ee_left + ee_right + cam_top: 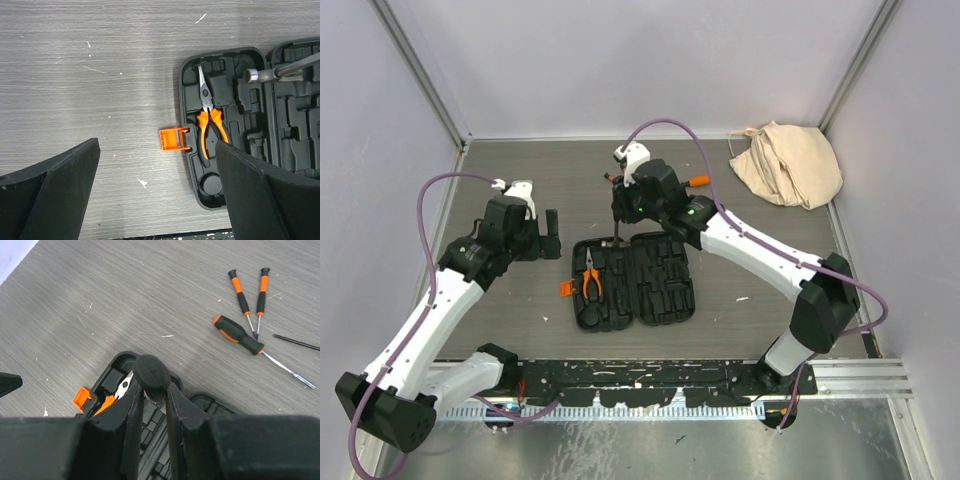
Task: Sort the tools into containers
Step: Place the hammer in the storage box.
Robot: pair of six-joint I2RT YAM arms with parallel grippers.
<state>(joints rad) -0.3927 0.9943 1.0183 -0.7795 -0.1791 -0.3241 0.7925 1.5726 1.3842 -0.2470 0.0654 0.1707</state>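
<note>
The black clamshell tool case (665,290) lies open mid-table, its orange latch (566,289) sticking out on the left. Orange-handled pliers (591,281) rest in a slot of the left half. My right gripper (618,205) hovers over the case's far edge, shut on a tool with a round black handle end (150,371). Its metal shaft (617,228) hangs down, and its tip (251,75) is over the case. My left gripper (540,240) is open and holds nothing, to the left of the case. In the left wrist view the left gripper (156,150) frames bare table beside the latch (174,139) and pliers (210,120).
Beyond the case, an orange-and-black screwdriver (239,335), two small precision screwdrivers (241,297) and an orange-handled screwdriver with a thin black shaft (297,342) lie on the table. A beige cloth bag (788,163) sits in the far right corner. Walls close off the left, right and back.
</note>
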